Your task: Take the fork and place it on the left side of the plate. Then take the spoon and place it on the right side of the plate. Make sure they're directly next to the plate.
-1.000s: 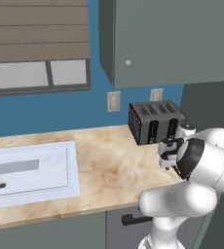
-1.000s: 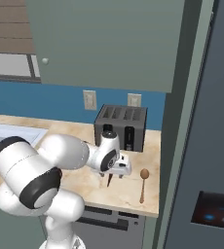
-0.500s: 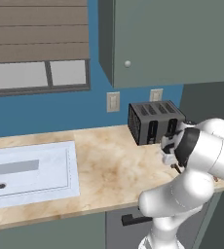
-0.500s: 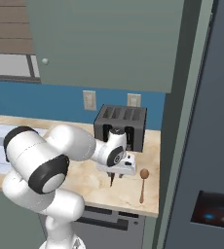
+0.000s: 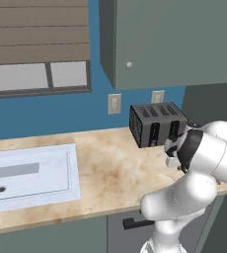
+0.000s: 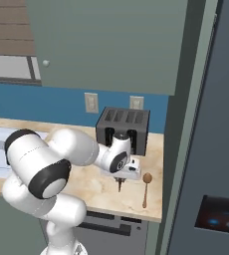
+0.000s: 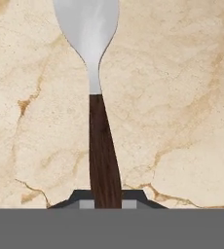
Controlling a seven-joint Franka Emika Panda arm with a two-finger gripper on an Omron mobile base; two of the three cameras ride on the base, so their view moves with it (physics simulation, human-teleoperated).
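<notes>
Since a second ago the tool (image 6: 119,185) has moved to the right low over the table (image 6: 86,185) and clamped on the fork (image 7: 102,146) by the toaster (image 6: 123,129); next, presumably, lifting it toward the plate's left.

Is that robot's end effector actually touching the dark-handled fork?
Touching. In the hand view the end effector has its two tips pressed against either side of the fork handle, no gap showing, above the marbled counter.
</notes>
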